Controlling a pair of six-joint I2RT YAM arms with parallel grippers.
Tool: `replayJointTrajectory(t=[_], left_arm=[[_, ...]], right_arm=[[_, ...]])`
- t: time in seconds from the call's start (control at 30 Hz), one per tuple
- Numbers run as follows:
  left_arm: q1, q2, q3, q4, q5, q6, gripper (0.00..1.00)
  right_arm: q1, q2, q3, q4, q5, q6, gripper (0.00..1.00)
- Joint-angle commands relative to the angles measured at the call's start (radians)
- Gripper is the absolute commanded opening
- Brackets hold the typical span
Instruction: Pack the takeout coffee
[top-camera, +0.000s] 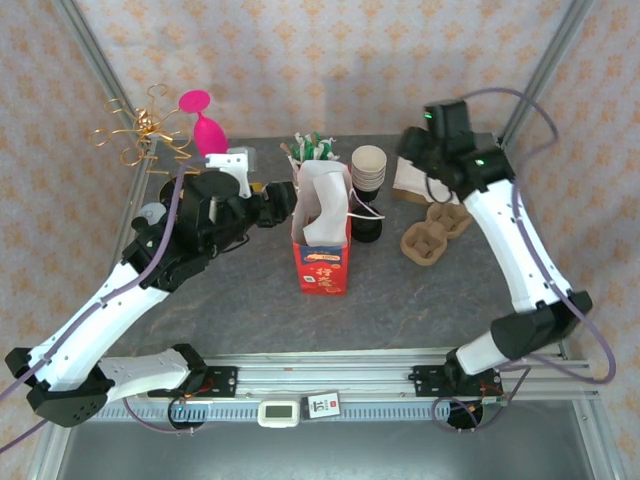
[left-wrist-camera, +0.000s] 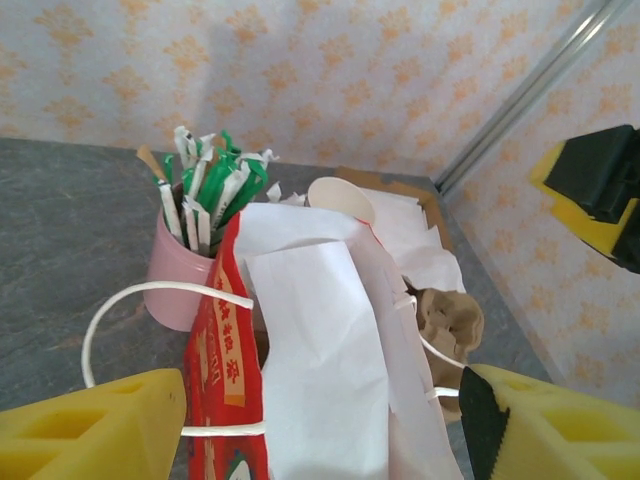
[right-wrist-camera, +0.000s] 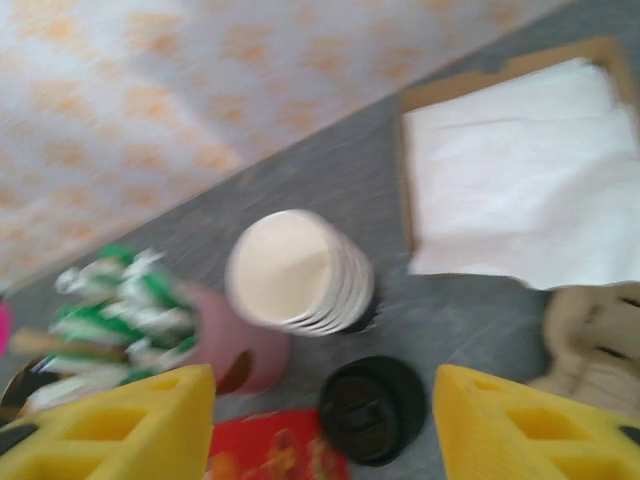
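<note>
right gripper (right-wrist-camera: 322, 375) is hovering wide open, empty. small dark paper cup with black plastic lid (right-wrist-camera: 372, 408) is standing upright below and ahead of it, lining up between its fingers, just beside the red-and-white paper bag (top-camera: 322, 265).

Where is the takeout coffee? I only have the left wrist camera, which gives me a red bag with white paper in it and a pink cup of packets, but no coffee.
Observer: The takeout coffee stands on the table just right of the red bag, on the near side of a stack of lidless cups.
Operator: Is the right hand on it?
Observer: No. The right hand is open and holds nothing. It is apart from the coffee, up by the napkin tray.
Operator: Is there anything in the cardboard carrier?
Observer: From above, the wells of the carrier that show look empty.
</note>
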Motion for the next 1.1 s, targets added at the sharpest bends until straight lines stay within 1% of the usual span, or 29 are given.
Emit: replayJointTrajectory(t=[0.0,0.07,0.13,0.23,0.3,0.4,0.5,0.57,0.63,0.73,0.87,1.07], left_arm=[[0.007,0.037,0.044,0.041,0.04,0.062,0.75],[0.007,0.067,0.061,0.043,0.041,0.082,0.75],[0.007,0.084,0.059,0.065,0.053,0.099,0.75],[0.008,0.1,0.055,0.084,0.044,0.115,0.76],[0.007,0.107,0.055,0.093,0.041,0.121,0.76],[0.009,0.108,0.047,0.108,0.035,0.124,0.77],[0.009,0.105,0.034,0.121,0.015,0.126,0.77],[0.009,0.101,0.023,0.128,-0.004,0.127,0.77],[0.009,0.095,0.015,0.136,-0.019,0.127,0.77],[0.009,0.084,0.002,0.15,-0.035,0.125,0.78],[0.009,0.076,-0.011,0.158,-0.064,0.128,0.79],[0.012,0.076,-0.013,0.16,-0.081,0.134,0.8]], right_arm=[[-0.161,-0.091,-0.211,0.135,-0.104,0.034,0.63],[-0.3,-0.137,-0.366,0.227,-0.196,0.067,0.67],[-0.387,-0.152,-0.473,0.298,-0.245,0.073,0.68],[-0.464,-0.102,-0.55,0.344,-0.277,0.062,0.69],[-0.5,-0.048,-0.569,0.38,-0.325,0.037,0.66],[-0.504,0.034,-0.543,0.409,-0.325,-0.006,0.63],[-0.507,0.111,-0.525,0.454,-0.351,-0.01,0.61],[-0.508,0.176,-0.489,0.456,-0.374,-0.015,0.58],[-0.509,0.237,-0.449,0.453,-0.38,-0.021,0.58],[-0.509,0.295,-0.401,0.452,-0.357,-0.038,0.57],[-0.509,0.368,-0.344,0.443,-0.364,-0.057,0.55],[-0.509,0.455,-0.282,0.422,-0.411,-0.07,0.47]])
